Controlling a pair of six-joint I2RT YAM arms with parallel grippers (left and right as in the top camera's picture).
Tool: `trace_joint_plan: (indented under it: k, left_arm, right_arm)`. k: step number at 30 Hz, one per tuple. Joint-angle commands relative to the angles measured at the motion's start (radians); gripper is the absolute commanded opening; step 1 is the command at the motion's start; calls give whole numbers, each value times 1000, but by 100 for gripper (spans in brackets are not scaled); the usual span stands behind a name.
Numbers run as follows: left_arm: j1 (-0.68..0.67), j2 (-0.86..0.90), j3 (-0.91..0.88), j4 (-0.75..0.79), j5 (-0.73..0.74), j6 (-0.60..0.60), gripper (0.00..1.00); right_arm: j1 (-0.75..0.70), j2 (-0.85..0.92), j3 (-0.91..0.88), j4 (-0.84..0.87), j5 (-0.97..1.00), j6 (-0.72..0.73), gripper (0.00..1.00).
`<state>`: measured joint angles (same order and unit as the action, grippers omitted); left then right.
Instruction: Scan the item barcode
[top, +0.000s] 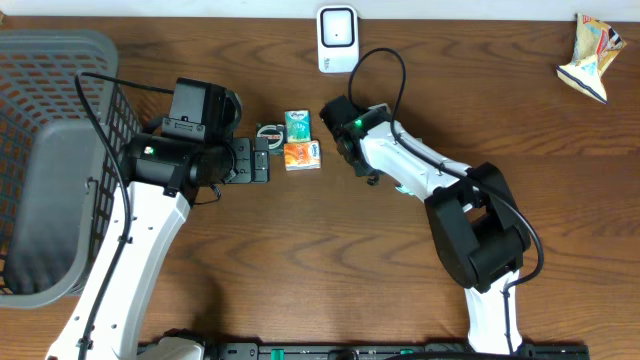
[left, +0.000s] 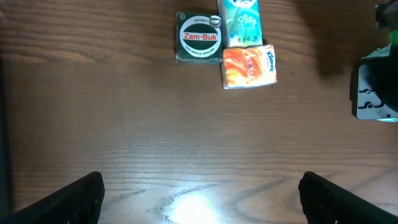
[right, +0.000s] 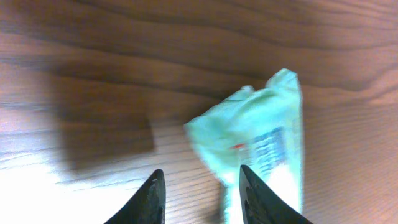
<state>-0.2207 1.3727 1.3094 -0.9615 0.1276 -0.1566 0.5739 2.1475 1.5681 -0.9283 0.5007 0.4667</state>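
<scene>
A pale green packet (right: 261, 137) with a printed barcode lies crumpled on the wooden table in the right wrist view. My right gripper (right: 200, 186) is open just above it. Bare wood shows between the fingers, and the right finger (right: 255, 196) overlaps the packet. From overhead, the right gripper (top: 368, 172) hangs over the table's middle and its arm covers most of the packet. The white scanner (top: 337, 38) stands at the back edge. My left gripper (left: 199, 199) is open over bare wood, short of the items.
A Zam-Buk tin (top: 268, 135), a green tissue pack (top: 298, 125) and an orange tissue pack (top: 302, 155) sit together between the arms. A grey basket (top: 40, 150) fills the left side. A crumpled snack bag (top: 592, 55) lies at the back right.
</scene>
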Motion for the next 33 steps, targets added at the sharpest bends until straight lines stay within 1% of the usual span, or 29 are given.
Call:
trace_joint_plan:
  k: [1, 2, 4, 6, 9, 10, 11, 14, 15, 17, 19, 21, 22, 24, 26, 28, 29, 31, 33]
  left_arm:
    - [1, -6, 11, 0, -6, 6, 98]
    - [1, -6, 11, 0, -6, 6, 98]
    - [1, -6, 11, 0, -5, 6, 97]
    - [1, -7, 11, 0, -5, 6, 98]
    - [1, -6, 11, 0, -5, 6, 98]
    - [1, -7, 11, 0, -5, 6, 98]
    - [1, -6, 11, 0, -5, 6, 98]
    - [1, -6, 11, 0, -5, 6, 98]
    - [1, -7, 11, 0, -5, 6, 98]
    - [1, -6, 11, 0, -5, 6, 98]
    - [1, -6, 11, 0, -5, 6, 98]
    - [1, -7, 11, 0, -5, 6, 98]
    - [1, -6, 11, 0, -5, 6, 98]
    - [1, -7, 11, 0, -5, 6, 98]
    - [1, -6, 11, 0, -6, 6, 98]
    - [1, -6, 11, 0, -5, 6, 98]
    - [1, -6, 11, 0, -5, 6, 98]
    - [1, -6, 11, 0, -5, 6, 98]
    - [1, -6, 11, 0, -5, 6, 98]
  right_arm:
    - [-2, -6, 92, -40, -107, 6, 37]
    - [-10, -6, 151, -92, -107, -19, 50]
    - [-25, -6, 211, -142, -107, -71, 62]
    - [-50, -6, 263, -192, -108, -127, 64]
    - [-97, -6, 290, -254, -117, -193, 73]
    - [-108, -6, 290, -272, -124, -206, 74]
    - [-122, -6, 288, -294, -137, -225, 73]
    - [-163, -3, 262, -340, -224, -293, 65]
    - [-176, -3, 249, -341, -254, -307, 64]
    - [-202, -3, 213, -324, -301, -320, 64]
    - [-222, -3, 168, -292, -319, -319, 70]
    - [-238, -3, 114, -248, -349, -320, 70]
    - [-241, -3, 96, -232, -364, -319, 69]
    - [-247, -3, 22, -157, -403, -320, 64]
    - [-247, -3, -17, -113, -403, -319, 52]
    - [-247, -3, -31, -98, -402, -319, 32]
    - [-247, -3, -30, -97, -402, -318, 25]
    - [-246, -5, -18, -96, -402, -318, 22]
    - [-245, -5, 14, -97, -402, -313, 22]
